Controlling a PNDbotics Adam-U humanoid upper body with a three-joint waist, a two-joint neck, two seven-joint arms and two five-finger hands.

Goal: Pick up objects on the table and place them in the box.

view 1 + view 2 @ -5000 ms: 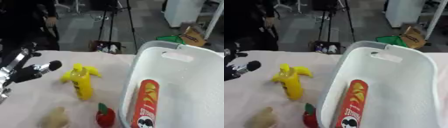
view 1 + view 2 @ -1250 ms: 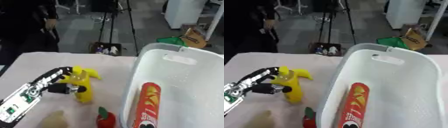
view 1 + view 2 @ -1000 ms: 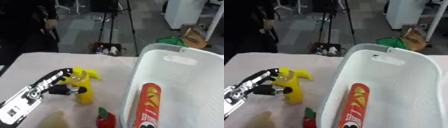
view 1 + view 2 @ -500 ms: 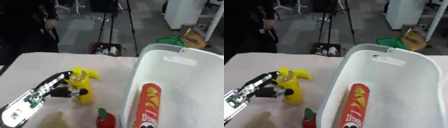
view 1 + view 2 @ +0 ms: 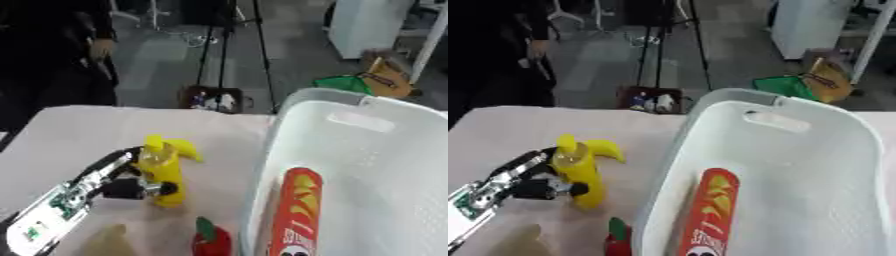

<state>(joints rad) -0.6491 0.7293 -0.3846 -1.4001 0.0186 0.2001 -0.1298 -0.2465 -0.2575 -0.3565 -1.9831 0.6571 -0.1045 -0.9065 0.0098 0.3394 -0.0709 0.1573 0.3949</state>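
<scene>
A yellow bottle stands on the pale tablecloth left of the white box, a banana behind it. My left hand comes in from the lower left and lies against the bottle's left side, open. A straight finger runs up toward the bottle's cap and the thumb lies across its lower part. A red chips can lies inside the box along its left wall. A red fruit with a green stem and a tan lump rest near the front edge. My right hand shows in no view.
The box's tall left wall stands close to the right of the yellow bottle. The table's far edge drops to a floor with a tripod, bags and a person in dark clothes at the far left.
My left hand has crept a little farther right onto the yellow bottle, thumb now over its lower part. Five seconds ago it was off to the left, away from the bottle.
</scene>
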